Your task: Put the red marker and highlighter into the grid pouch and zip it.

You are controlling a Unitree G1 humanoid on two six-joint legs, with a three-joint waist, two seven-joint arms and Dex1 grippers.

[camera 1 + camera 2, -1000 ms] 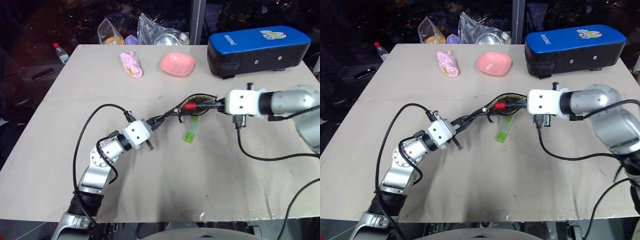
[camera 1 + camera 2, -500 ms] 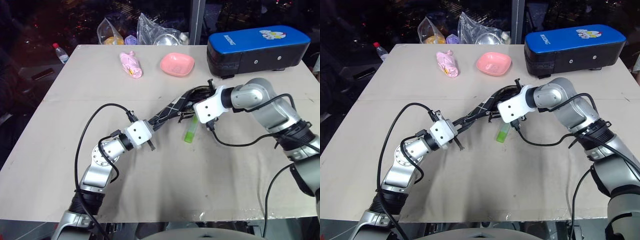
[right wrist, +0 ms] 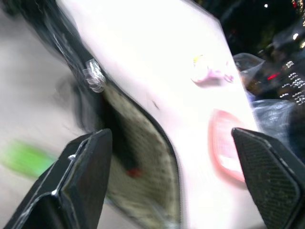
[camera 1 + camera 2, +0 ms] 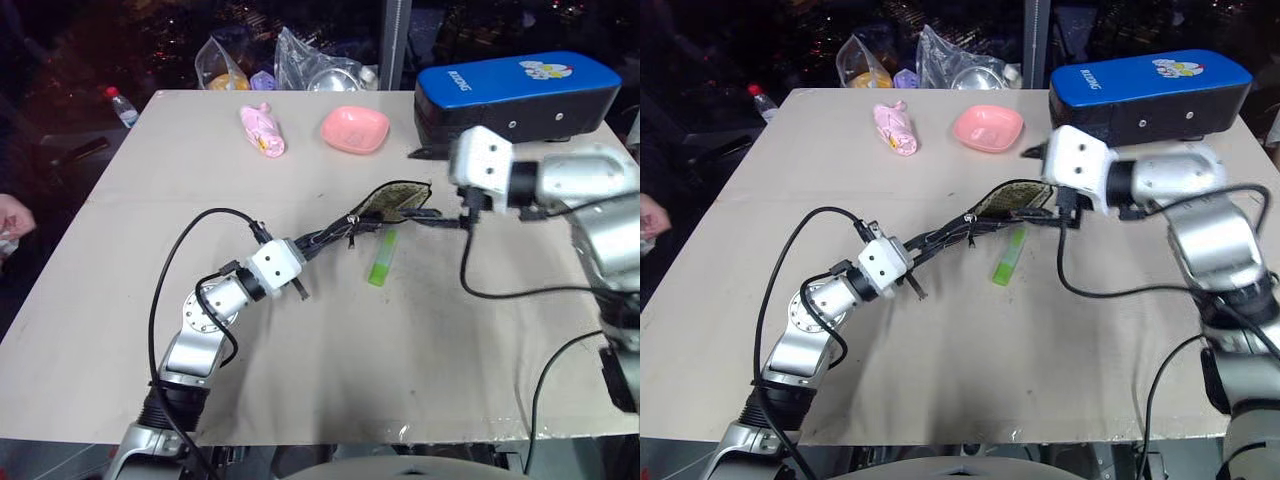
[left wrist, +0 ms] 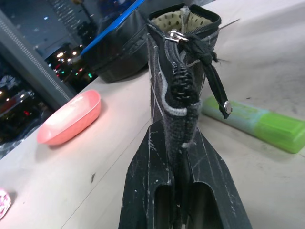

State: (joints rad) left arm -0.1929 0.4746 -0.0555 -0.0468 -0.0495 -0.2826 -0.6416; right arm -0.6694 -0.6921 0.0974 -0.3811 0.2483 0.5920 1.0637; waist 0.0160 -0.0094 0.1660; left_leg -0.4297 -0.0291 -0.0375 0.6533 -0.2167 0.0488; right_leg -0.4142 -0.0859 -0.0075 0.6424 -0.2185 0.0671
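The flat black fabric grid pouch with white lines [image 4: 352,225] hangs just above the beige bench [image 4: 120,250], stretched away from the left gripper [image 5: 178,143], whose jaws are clenched on the pouch's closed end at the zipper seam. The pouch's far end gapes, showing its beige patterned lining [image 4: 398,198]. In the right wrist view a small red tip inside that opening [image 3: 134,172] looks like the slim red marker, so I judge the marker to be already in; the blur leaves this uncertain.

The stubby lime-green highlighter with its paler cap [image 4: 382,258] lies flat on the bench just beside the pouch, on the side nearer the robot and below the open mouth, touching nothing that I can make out. Its long axis runs roughly from the mouth back toward the robot, crossing the pouch's own length at a steep angle.

The right gripper [image 3: 176,167] is near the pouch mouth on its right, jaws released and spread wide, holding nothing. It is much the nearer one to the highlighter, and the left is busy with the pouch. So the coming move seems to fall to the right arm: come down and toward the robot from the mouth, with the jaws set across the highlighter's short width.
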